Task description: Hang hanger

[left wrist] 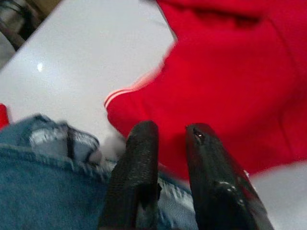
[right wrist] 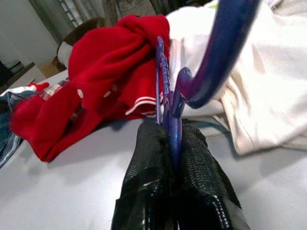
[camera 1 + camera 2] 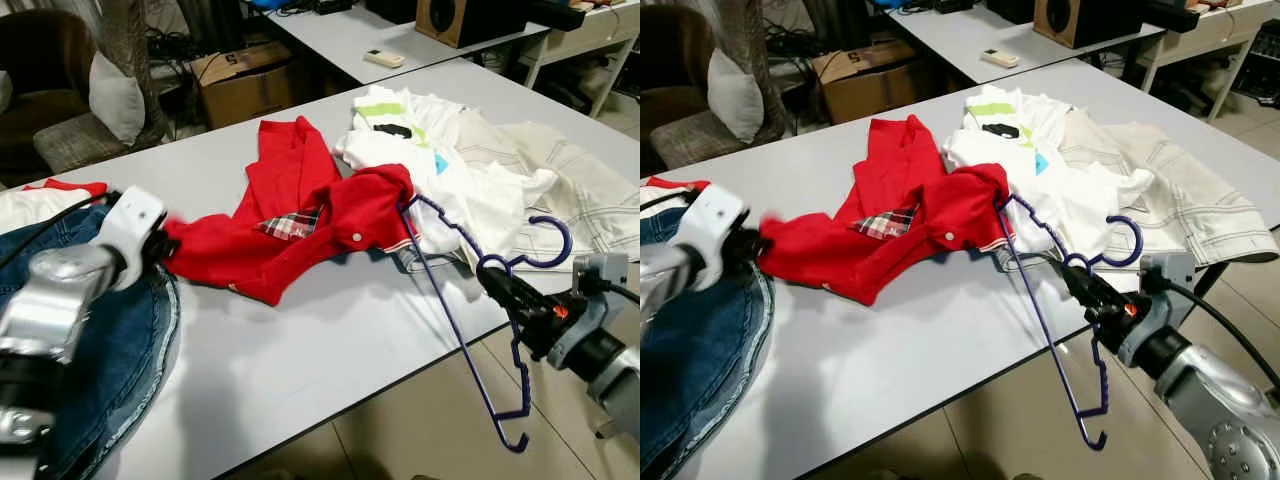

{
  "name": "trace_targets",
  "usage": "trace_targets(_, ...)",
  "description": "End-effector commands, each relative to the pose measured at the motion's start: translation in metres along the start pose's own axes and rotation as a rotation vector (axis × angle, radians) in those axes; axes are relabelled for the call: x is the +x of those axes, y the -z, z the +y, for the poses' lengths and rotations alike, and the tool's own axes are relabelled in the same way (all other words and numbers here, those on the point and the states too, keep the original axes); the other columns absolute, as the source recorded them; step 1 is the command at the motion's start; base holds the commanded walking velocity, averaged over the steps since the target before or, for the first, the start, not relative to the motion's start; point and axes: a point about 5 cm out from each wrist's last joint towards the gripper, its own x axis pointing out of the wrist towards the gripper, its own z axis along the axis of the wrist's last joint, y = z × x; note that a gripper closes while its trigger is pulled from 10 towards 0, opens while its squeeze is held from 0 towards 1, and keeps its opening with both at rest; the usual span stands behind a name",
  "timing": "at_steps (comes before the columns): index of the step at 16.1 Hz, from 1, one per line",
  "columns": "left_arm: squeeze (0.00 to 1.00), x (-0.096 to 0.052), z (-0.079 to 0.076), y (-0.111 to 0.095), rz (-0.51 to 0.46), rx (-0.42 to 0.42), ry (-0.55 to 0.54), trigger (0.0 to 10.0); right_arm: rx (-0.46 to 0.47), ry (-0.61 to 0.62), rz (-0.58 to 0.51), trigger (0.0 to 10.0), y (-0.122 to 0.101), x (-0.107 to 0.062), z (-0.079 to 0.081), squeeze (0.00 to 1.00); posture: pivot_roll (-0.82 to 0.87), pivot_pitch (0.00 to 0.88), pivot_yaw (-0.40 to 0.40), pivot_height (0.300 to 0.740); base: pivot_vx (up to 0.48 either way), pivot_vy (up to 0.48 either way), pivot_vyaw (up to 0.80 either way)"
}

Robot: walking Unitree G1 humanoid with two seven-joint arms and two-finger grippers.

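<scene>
In the left eye view, the blue hanger (image 3: 470,330) is held by the right end effector (image 3: 497,279) at the neck, just under the hook. One shoulder of it is pushed into the red shirt (image 3: 300,225) on the grey desk (image 3: 300,360), and the other shoulder hangs down past the desk edge, over the floor. The left end effector (image 3: 168,243) is at the far sleeve of the red shirt, beside the jeans (image 3: 110,350).

The right eye view gives the same scene. The white clothes (image 3: 1080,180) lie behind the hanger, and its hook (image 3: 1125,240) curves over them.

In the left wrist view the two black fingers (image 1: 136,167) stand a little apart, with nothing between them. They are above the jeans hem, and the red sleeve is just beyond them.

In the right wrist view the fingers (image 2: 146,177) are pressed together on the thin blue bar of the hanger.

I judge the hanger to be light and stiff, a thin plastic frame that is smooth and can turn in a pinch. The neck is a good place to hold it, because the weight balances there. The shirt is soft and limp and looks to be catching on the shoulder end. It seems better to take it by the collar or the hem, not by the loose sleeve.
</scene>
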Motion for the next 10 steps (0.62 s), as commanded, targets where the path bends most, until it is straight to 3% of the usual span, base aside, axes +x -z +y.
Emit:
trace_targets(1, 1.00, -0.007, 0.004, 0.001, 0.020, 0.008, 0.048, 10.0, 0.000, -0.009, 0.005, 10.0, -0.001, 0.002, 0.004, 0.00, -0.12, 0.000, 0.112, 0.740, 0.000, 0.000, 0.00)
trace_targets(3, 1.00, -0.015, 0.011, 0.009, 0.038, 0.045, 0.080, 10.0, -0.004, -0.026, 0.003, 10.0, -0.001, 0.005, 0.007, 0.00, -0.12, 0.000, 0.106, 0.740, 0.000, 0.000, 0.00)
trace_targets(4, 1.00, -0.018, 0.020, 0.010, 0.046, 0.064, 0.033, 10.0, -0.005, -0.029, 0.002, 10.0, -0.002, 0.006, 0.007, 0.00, -0.12, 0.000, 0.104, 0.740, 0.000, 0.000, 0.00)
trace_targets(5, 1.00, -0.023, 0.034, 0.000, -0.033, 0.079, -0.037, 10.0, -0.006, -0.032, 0.000, 10.0, -0.003, 0.008, 0.008, 0.00, -0.11, 0.000, 0.098, 0.740, 0.000, 0.000, 0.00)
trace_targets(6, 1.00, -0.025, 0.038, -0.008, -0.095, 0.075, -0.044, 10.0, -0.008, -0.033, -0.001, 10.0, -0.004, 0.009, 0.008, 0.00, -0.11, 0.000, 0.098, 0.740, 0.000, 0.000, 0.00)
trace_targets(7, 1.00, -0.028, 0.035, -0.023, -0.214, 0.035, 0.006, 10.0, -0.009, -0.036, -0.007, 10.0, -0.006, 0.011, 0.008, 0.00, -0.11, 0.000, 0.093, 0.740, 0.000, 0.000, 0.00)
trace_targets(8, 1.00, -0.025, 0.023, -0.033, -0.302, -0.012, 0.090, 10.0, -0.014, -0.026, -0.020, 10.0, -0.007, 0.013, 0.007, 0.00, -0.10, 0.000, 0.094, 0.740, 0.000, 0.000, 0.00)
trace_targets(9, 1.00, -0.022, 0.013, -0.037, -0.342, -0.031, 0.149, 10.0, -0.013, -0.022, -0.025, 10.0, -0.008, 0.014, 0.007, 0.00, -0.10, 0.000, 0.094, 0.740, 0.000, 0.000, 0.00)
trace_targets(10, 1.00, -0.017, -0.005, -0.043, -0.399, -0.041, 0.256, 10.0, -0.013, -0.021, -0.034, 10.0, -0.009, 0.015, 0.007, 0.00, -0.10, 0.000, 0.100, 0.740, 0.000, 0.000, 0.00)
